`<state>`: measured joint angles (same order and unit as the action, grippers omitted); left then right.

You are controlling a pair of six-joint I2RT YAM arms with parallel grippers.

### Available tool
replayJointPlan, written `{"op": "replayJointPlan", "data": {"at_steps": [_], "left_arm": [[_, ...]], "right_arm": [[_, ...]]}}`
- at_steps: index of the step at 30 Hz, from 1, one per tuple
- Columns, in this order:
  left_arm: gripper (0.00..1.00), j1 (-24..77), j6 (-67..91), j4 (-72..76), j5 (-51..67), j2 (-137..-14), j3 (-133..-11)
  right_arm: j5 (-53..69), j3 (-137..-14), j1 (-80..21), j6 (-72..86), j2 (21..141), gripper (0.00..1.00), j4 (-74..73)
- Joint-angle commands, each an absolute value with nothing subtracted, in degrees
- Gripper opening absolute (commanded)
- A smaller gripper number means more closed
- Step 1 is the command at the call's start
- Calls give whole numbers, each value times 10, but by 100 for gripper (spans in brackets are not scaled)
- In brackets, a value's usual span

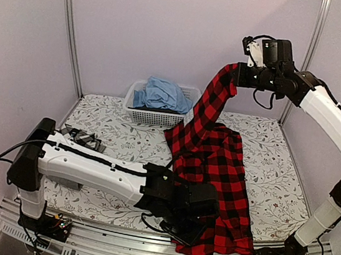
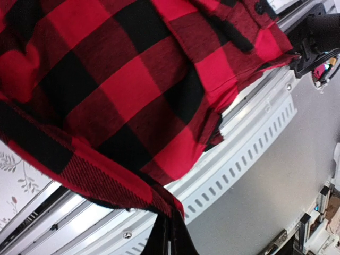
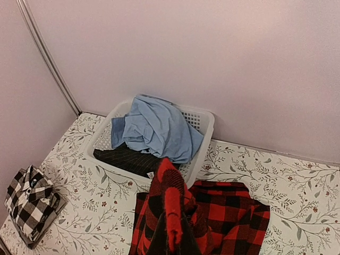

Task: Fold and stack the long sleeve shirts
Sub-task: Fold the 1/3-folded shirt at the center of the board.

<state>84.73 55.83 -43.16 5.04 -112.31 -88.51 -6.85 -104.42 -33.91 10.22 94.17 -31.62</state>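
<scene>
A large red-and-black check flannel shirt (image 1: 216,165) lies spread over the middle and right of the table, its lower hem hanging over the near edge. My right gripper (image 1: 236,74) is raised high at the back, shut on one end of the shirt, and a long strip of cloth hangs from it to the table. The right wrist view shows red cloth (image 3: 172,212) bunched between that gripper's (image 3: 175,236) fingers. My left gripper (image 1: 196,230) sits low at the near edge. There its fingers (image 2: 178,236) pinch the flannel's hem (image 2: 133,180). A folded black-and-white check shirt (image 3: 29,204) rests at the far left, partly behind the left arm (image 1: 81,138).
A white basket (image 1: 156,118) stands against the back wall with a crumpled blue garment (image 1: 160,93) and a dark striped one (image 3: 125,159) in it. The metal rail (image 2: 249,143) of the table's near edge runs just under the left gripper. Frame posts stand at the back corners.
</scene>
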Motion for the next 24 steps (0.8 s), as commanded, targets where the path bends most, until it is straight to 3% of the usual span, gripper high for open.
{"op": "replayJointPlan", "data": {"at_steps": [1, 13, 19, 24], "left_arm": [[0, 834, 490, -454, 79, -1165, -959], [1, 816, 445, -417, 193, -1235, -1064], [23, 799, 465, -412, 163, -1215, -1045], [26, 748, 491, -364, 108, -1133, -958]], "right_arm": [[-97, -1045, -317, 82, 892, 0, -319], [-106, -982, -241, 75, 832, 0, -325], [-101, -915, -238, 94, 810, 0, -336], [-59, -834, -238, 129, 788, 0, -330]]}}
